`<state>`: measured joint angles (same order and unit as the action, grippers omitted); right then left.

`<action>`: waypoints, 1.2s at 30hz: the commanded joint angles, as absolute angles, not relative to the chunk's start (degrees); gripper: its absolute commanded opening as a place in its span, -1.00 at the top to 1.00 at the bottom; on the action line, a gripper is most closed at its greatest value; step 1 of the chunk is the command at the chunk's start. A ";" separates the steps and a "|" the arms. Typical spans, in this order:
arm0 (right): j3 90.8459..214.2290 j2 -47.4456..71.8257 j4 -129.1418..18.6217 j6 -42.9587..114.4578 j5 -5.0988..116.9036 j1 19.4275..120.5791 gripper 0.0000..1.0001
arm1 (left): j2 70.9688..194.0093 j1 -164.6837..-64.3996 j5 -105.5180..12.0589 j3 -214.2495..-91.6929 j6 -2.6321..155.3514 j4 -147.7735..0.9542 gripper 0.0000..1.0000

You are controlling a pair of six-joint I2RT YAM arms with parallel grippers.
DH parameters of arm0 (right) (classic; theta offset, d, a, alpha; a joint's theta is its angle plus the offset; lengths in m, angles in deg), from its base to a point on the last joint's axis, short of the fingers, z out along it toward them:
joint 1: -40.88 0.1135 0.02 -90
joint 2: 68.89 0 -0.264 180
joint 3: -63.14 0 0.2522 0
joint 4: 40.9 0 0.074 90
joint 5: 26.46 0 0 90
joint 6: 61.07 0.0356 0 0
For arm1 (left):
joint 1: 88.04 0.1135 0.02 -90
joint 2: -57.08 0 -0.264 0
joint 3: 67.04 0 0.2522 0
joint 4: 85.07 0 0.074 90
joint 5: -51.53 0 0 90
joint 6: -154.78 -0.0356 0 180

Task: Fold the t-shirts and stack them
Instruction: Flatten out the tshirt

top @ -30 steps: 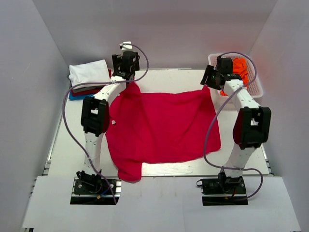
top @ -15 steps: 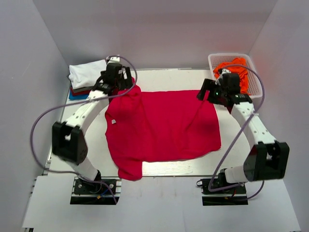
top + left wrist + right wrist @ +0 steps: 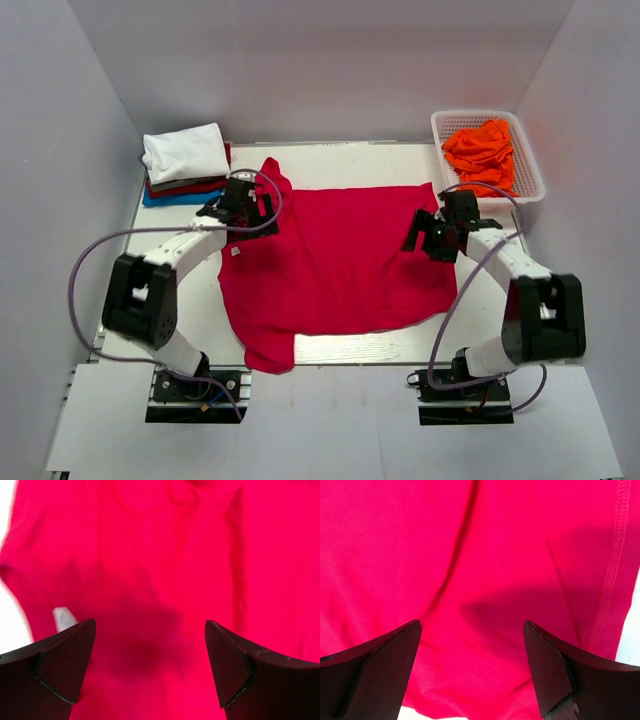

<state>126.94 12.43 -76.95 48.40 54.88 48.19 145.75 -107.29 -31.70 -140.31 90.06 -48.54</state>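
I've lowered both arms, left gripper (image 3: 150,665) and right gripper (image 3: 470,665) released empty over the crimson t-shirt (image 3: 340,260), spread but unfolded, folded stack (image 3: 185,165) waiting far left.

The robot has two arms. The left arm (image 3: 180,245) and the right arm (image 3: 500,255) are made of white tubes with big black blocks at the bends. A thin grey-purple left cable (image 3: 73,295) runs along one arm, and a right cable (image 3: 447,320) just like it runs along the other. Each arm grows from a flat black plate: the left base (image 3: 195,390) and the right base (image 3: 465,390). The left gripper (image 3: 150,624) has two dark fingers (image 3: 60,665) shaped like wedges with pointed tips. The right gripper (image 3: 472,624) has the same dark wedge fingers (image 3: 375,675).
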 commanded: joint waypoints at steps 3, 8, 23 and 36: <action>134.27 21.53 -75.93 48.89 61.95 48.43 -0.76 | 154.70 -107.03 -30.65 -147.76 91.32 -51.62 -1.00; 144.03 30.75 -79.88 45.64 71.26 48.26 -0.53 | 163.15 -106.50 -28.10 -154.36 90.80 -51.09 -1.00; 160.74 46.16 -82.35 39.39 69.62 49.23 0.04 | 172.03 -105.44 -26.78 -162.71 91.41 -51.35 -1.00; 163.30 49.67 -80.41 43.61 65.74 48.88 0.66 | 176.17 -103.25 -27.39 -162.01 92.03 -51.35 -1.00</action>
